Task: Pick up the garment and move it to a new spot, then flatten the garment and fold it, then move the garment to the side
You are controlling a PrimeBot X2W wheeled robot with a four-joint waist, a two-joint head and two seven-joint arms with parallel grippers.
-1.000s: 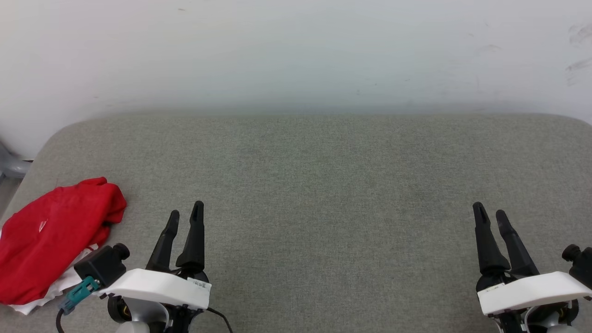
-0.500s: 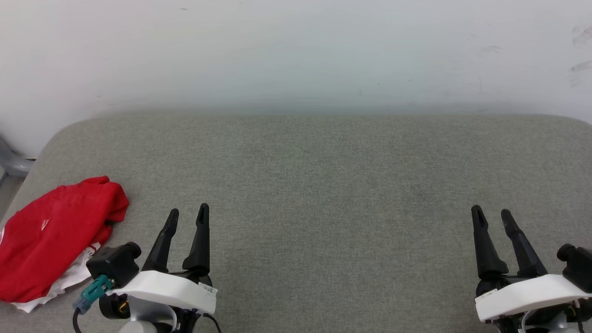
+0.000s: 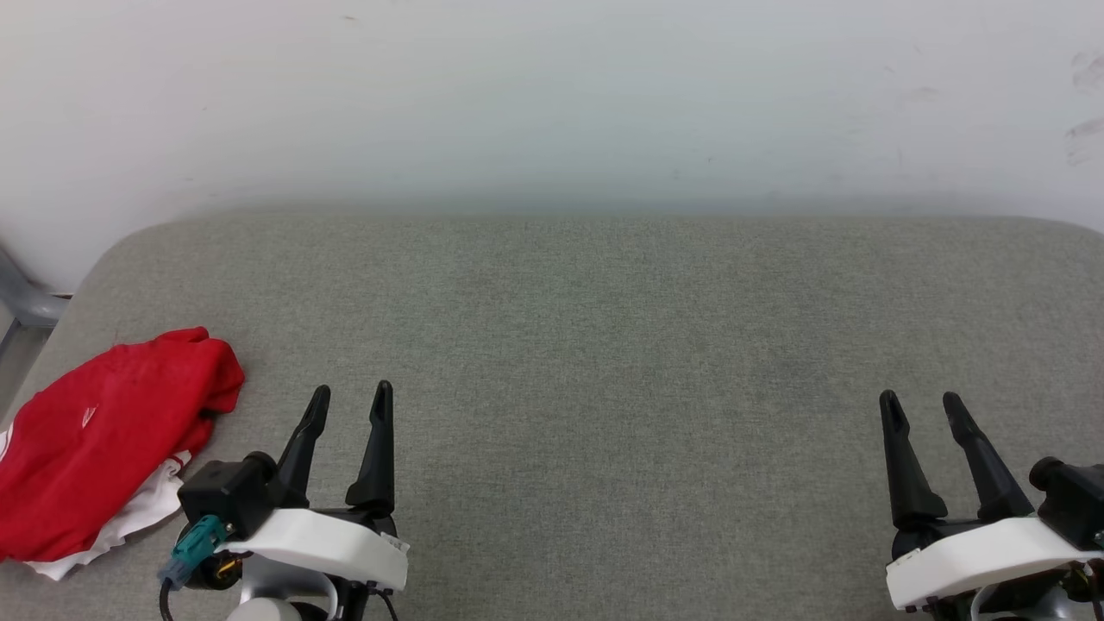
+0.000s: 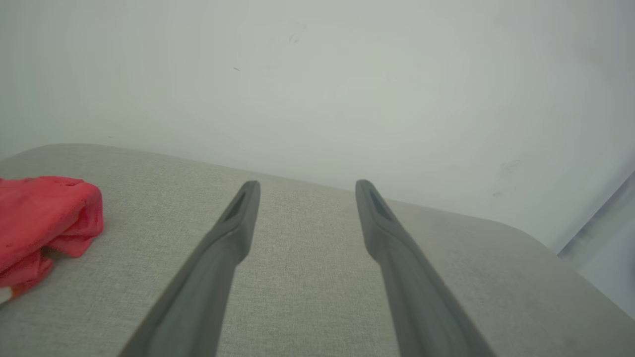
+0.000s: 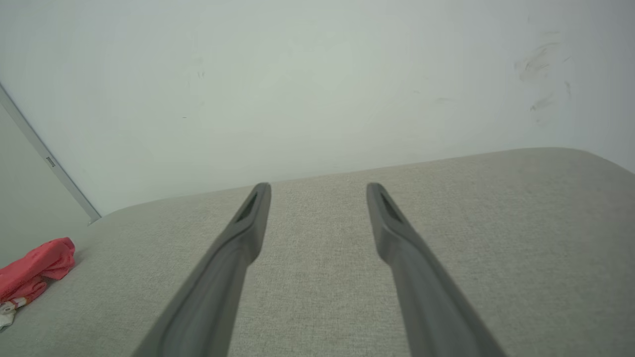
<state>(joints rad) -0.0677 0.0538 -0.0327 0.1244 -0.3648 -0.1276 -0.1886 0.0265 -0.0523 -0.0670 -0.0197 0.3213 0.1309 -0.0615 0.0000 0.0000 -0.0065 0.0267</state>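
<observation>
Pointing toward the pale wall (image 3: pixel 552 103) across a grey fabric-covered table (image 3: pixel 604 345), the robot's left gripper (image 3: pixel 352 392) and right gripper (image 3: pixel 919 399) are waiting with their jaws spread apart and nothing between them. The garment (image 3: pixel 112 448), a bright red jersey with a small white logo and white fabric showing at its near edge, is lying bunched in a heap at the table's near left corner. It is sitting just to the left of the left gripper, well apart from the right one, and neither gripper is touching it. The pick-up appears not yet begun. The left arm is looking the better placed to reach the heap, while the broad bare middle of the table seems to be offering the room needed for spreading and folding. Because the cloth is lying crumpled, a single pinch may be taking up several layers at once.
</observation>
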